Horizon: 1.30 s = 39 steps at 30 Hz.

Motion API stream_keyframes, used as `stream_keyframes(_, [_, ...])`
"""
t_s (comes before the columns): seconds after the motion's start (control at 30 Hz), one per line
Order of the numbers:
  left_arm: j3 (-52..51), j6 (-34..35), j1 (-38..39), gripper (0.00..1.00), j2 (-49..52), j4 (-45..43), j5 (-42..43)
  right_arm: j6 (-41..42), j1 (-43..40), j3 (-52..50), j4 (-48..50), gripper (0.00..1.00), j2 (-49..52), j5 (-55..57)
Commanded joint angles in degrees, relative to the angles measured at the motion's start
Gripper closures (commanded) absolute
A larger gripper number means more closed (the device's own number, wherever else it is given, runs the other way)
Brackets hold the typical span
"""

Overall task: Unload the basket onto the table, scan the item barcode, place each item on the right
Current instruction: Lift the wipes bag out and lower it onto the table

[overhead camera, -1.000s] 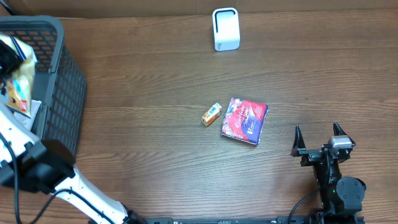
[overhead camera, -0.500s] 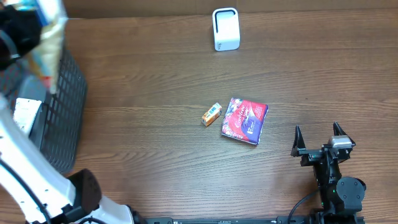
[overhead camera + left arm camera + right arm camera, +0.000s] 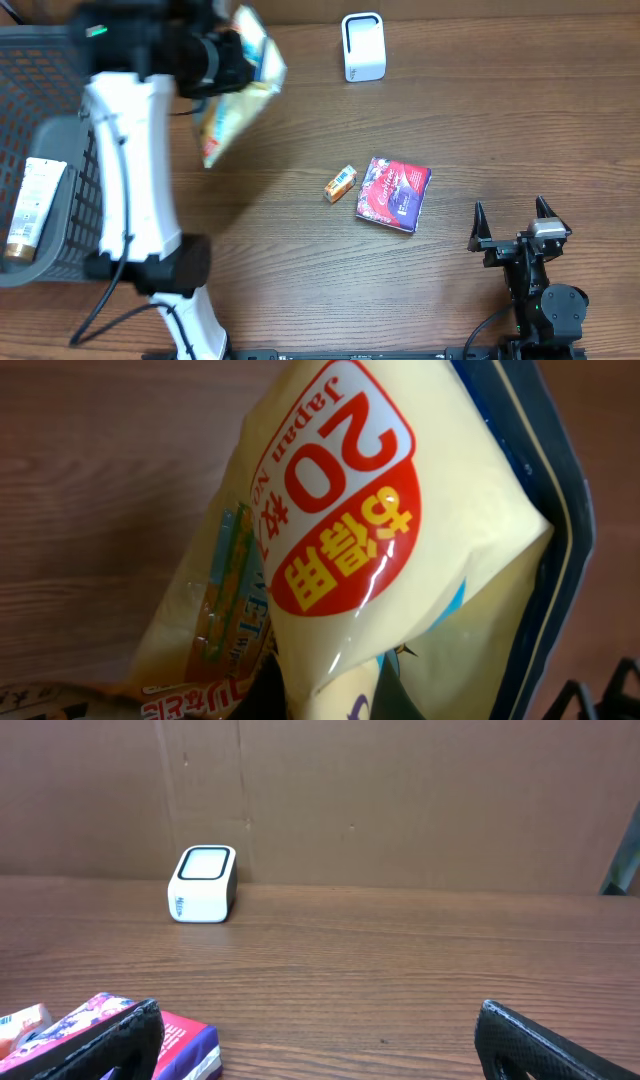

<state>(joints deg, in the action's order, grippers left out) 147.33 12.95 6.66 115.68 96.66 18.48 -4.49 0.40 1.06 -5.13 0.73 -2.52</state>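
Jaws of the left gripper (image 3: 232, 62) are pinched tight on the upper end of a yellow pouch (image 3: 238, 98), which hangs in the air over the table (image 3: 500, 110) just beside the mesh basket (image 3: 50, 100) and to the left of the white scanner (image 3: 363, 46); jaws of the right gripper (image 3: 511, 214) stand wide with nothing between them, low at the near right edge, well apart from everything else. In the left wrist view the pouch (image 3: 350, 560) fills the frame, glossy film with a red badge printed "20" and creases running through it; it looks light, soft and limp, so it will likely sag and swing from a single pinch, and the slick film could slip if held by a flat face; a grip on a sealed edge or a gathered corner seems the safer hold. No barcode shows in any view, so which face must be turned to the scanner cannot be told. Inside the basket lies one white tube (image 3: 30, 205) with a brown cap, flat on the floor near the left side; the rest of the basket is partly hidden by the arm. On the table between the arms sit a small orange box (image 3: 341, 183) and, just beside it, a red and purple packet (image 3: 393, 193).
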Motion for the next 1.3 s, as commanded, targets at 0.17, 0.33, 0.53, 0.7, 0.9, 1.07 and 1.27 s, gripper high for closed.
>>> stream_keyframes(0.17, [-5.53, 0.02, 9.97, 0.95, 11.26, 0.13, -8.35, -0.02, 0.28, -0.59, 0.39, 0.00, -0.57, 0.33])
stream_keyframes(0.33, [-7.96, 3.48, 11.85, 0.96, 17.97, 0.15, -12.50, -0.02, 0.28, -0.59, 0.39, 0.00, -0.57, 0.35])
stream_keyframes(0.53, [-8.76, 4.39, 11.91, 0.95, 24.52, 0.17, -12.24, -0.02, 0.28, -0.59, 0.39, 0.00, -0.57, 0.35])
stream_keyframes(0.7, [-8.79, 2.89, 11.91, 0.21, 25.20, 0.17, -11.39, -0.04, 0.28, -0.59, 0.39, 0.00, -0.57, 0.35])
stream_keyframes(0.9, [-8.09, 1.55, 11.28, 0.11, 23.98, 0.17, -8.39, -0.02, 0.28, -0.59, 0.39, 0.00, -0.57, 0.35])
stream_keyframes(1.07, [-4.98, 0.02, 10.56, 0.13, 21.64, 0.17, -3.08, -0.02, 0.28, -0.59, 0.39, 0.00, -0.57, 0.33])
stream_keyframes(1.27, [-1.57, -0.13, 10.56, 0.49, 16.52, 0.15, -3.96, -0.02, 0.28, -0.59, 0.39, 0.00, -0.57, 0.35])
